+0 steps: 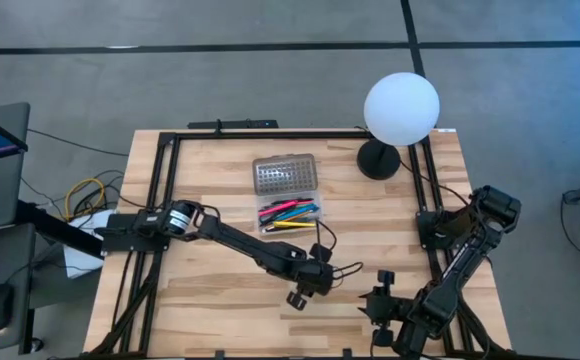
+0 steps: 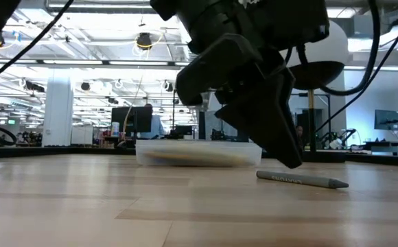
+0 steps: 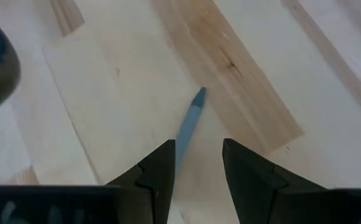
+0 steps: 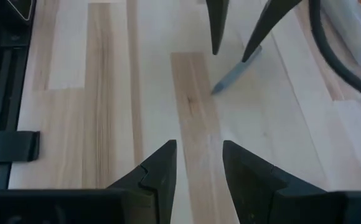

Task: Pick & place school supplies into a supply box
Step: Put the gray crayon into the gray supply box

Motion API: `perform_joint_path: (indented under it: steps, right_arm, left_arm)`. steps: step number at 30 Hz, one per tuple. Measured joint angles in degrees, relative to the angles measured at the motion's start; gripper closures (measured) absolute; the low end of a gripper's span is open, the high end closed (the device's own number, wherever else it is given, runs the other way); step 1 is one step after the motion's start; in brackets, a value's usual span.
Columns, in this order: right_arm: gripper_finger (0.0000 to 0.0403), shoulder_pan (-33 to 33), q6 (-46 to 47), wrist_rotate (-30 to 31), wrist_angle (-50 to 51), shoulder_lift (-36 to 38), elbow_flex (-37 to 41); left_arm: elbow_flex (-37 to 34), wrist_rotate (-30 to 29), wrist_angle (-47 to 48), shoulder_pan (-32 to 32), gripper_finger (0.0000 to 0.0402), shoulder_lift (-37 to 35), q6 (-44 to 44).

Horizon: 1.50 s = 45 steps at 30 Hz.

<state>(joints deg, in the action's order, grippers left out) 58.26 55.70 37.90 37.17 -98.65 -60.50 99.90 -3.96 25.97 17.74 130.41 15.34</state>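
Observation:
A grey-blue crayon point(image 3: 190, 127) lies flat on the wooden table in front of the supply box. My left gripper point(image 3: 198, 155) is tipped down over it, open, with one finger on each side of the crayon's near end. The low view shows a small gap between the fingertip point(image 2: 293, 162) and the crayon point(image 2: 302, 180). The supply box point(image 1: 288, 200) stands mid-table with its grey dotted lid point(image 1: 285, 173) folded back and several coloured pens point(image 1: 290, 212) in the clear tray. My right gripper point(image 4: 198, 162) waits open near the table's front right, and its view shows the crayon point(image 4: 236, 71).
A lamp with a white globe point(image 1: 400, 108) on a black base point(image 1: 378, 160) stands at the far right. Black frame rails point(image 1: 160, 200) run along the table's sides. Bare wood lies between the crayon and the box.

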Motion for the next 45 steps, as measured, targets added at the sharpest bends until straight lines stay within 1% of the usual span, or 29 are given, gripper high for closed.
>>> perform_joint_path:
  steps: [4, 7, 11, 15, 20, 26, 32, 38, 41, 45]
  right_arm:
    - [0.0281, 0.0, 0.0, 0.6, 0.0, 0.0, 0.0]
    - [0.0281, 0.0, -0.1, 0.8, -0.2, 0.0, 0.0]
    - [0.0281, 0.0, -0.1, 1.0, -0.3, 0.0, 0.0]
    - [0.0281, 0.0, -0.2, 1.0, -0.5, 0.0, 0.0]
    - [0.0281, 0.0, -0.2, 1.1, -0.3, 0.0, 0.0]
    - [0.0281, 0.0, -0.2, 1.1, -0.3, 0.0, 0.0]
    - [0.0281, 0.0, -0.2, 1.2, -0.3, 0.0, 0.0]
    - [0.0281, -0.3, -0.2, 1.2, -0.3, 0.0, 0.0]
    - [0.0281, -0.3, -0.2, 1.2, -0.3, 0.0, 0.0]
    - [0.0281, -0.3, -0.2, 1.2, -0.3, 0.0, 0.0]
  left_arm:
    - [0.0, 0.5, 0.4, -0.6, 0.0272, 0.0, -0.7]
    - [0.0, 2.2, 0.3, -1.1, 0.0272, 0.2, -0.7]
    - [0.1, 5.0, -0.6, -1.7, 0.0272, 2.6, -1.1]
    - [0.3, 5.5, 0.0, -2.2, 0.0272, 4.5, -1.8]
    - [0.4, 5.9, 0.9, -2.8, 0.0272, 4.8, -4.0]
    - [0.2, 5.0, 2.7, -2.8, 0.0272, 4.1, -6.9]
    - [1.5, 2.8, 6.1, -2.7, 0.0272, 3.5, -13.1]
    - [3.3, 1.4, 11.0, -1.9, 0.0272, 3.6, -18.3]
    - [4.5, 1.0, 15.0, -1.5, 0.0272, 3.7, -19.9]
    - [4.7, 0.8, 17.8, -0.7, 0.0272, 3.6, -22.3]
